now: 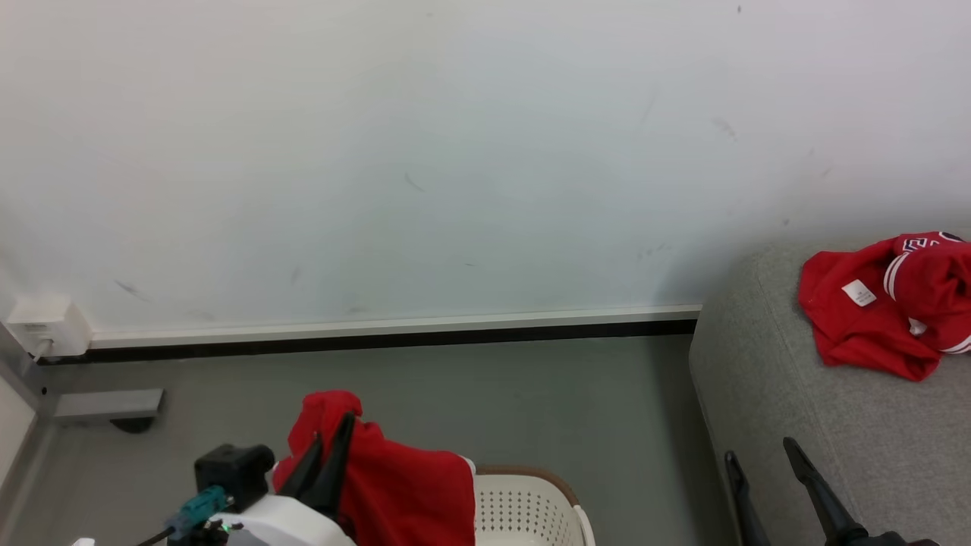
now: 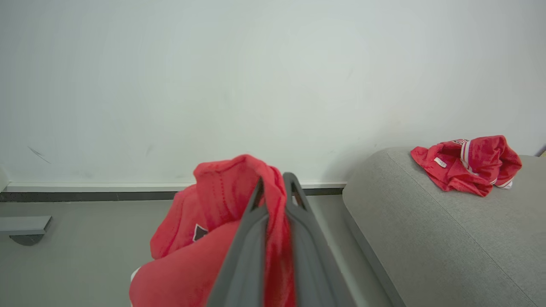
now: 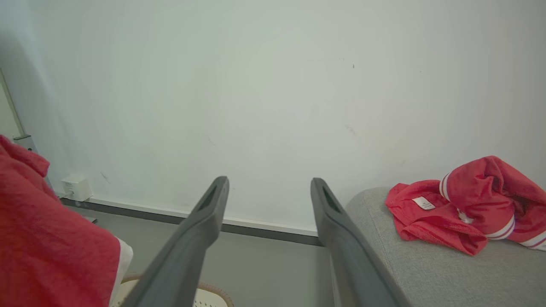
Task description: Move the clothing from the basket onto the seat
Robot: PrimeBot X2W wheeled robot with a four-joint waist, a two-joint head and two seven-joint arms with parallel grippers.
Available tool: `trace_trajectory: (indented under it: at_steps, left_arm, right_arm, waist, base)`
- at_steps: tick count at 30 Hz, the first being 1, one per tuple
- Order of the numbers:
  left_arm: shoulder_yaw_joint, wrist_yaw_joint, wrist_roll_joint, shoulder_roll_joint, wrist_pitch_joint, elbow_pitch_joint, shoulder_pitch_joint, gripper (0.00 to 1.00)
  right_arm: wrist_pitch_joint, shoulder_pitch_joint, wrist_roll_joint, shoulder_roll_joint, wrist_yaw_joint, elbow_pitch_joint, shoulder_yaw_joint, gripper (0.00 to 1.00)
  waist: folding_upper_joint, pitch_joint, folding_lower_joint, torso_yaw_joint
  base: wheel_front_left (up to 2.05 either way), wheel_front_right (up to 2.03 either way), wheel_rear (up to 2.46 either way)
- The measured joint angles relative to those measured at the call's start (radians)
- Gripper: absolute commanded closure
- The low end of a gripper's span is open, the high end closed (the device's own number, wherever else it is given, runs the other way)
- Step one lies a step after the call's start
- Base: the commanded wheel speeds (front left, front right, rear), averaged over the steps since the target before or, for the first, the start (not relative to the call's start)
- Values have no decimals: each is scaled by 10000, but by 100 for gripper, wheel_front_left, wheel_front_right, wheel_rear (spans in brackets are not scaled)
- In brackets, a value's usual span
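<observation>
Two red garments counted, one basket, one sofa, two pincers.

First garment (image 1: 394, 493): bunched and hanging from the left pincer (image 1: 334, 428). Its two dark fingers are pressed together on a fold of cloth, and a hump of red stands up above the fingertips. The rest of the cloth drapes down on the pincer's right side. From the left wrist, a small dark-and-white mark shows on the fabric and a bit of white trim at the lower edge. The garment hangs at the left end of the basket (image 1: 531, 504) and hides that end. Its lower end is cut off by the picture edge, so I cannot tell whether it touches the basket.

Basket: cream, perforated wall, brown rim band, standing on the grey floor (image 1: 531, 394) just left of the sofa (image 1: 796, 440). Only part of its inside is visible.

Second garment (image 1: 872, 326): crumpled in a heap on the light-grey sofa, near the wall (image 1: 455, 152), well apart from the first. It has white stripes on one rolled edge, and one small white label (image 1: 859, 293) faces up.

Right pincer (image 1: 758, 449): fingers spread wide, nothing between them, at the sofa's left edge.

One white box (image 1: 45, 326) on the wall at far left, low down.
</observation>
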Motion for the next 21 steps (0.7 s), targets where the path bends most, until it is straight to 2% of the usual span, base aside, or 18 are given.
trace_trajectory:
  at_steps: [6,15,21]
  left_arm:
    - [-128,46,136,113,178,-702,-32,100]
    - [-535,-15,453,267,763,-1954,-493,100]
    - [-951,-326,518,242,1206,-2629,-855,100]
  right_arm:
    - [0,-198,282,-245,0,-140,930,0]
    - [-2,-1283,1365,-1329,0,-267,3365,0]
    - [-2,-2345,2220,-2105,0,-121,5127,0]
  waist:
    - [0,77,1,-103]
    - [0,170,2,-246]
    - [0,236,2,-328]
  base:
    - [0,0,0]
    - [0,0,0]
    - [0,0,0]
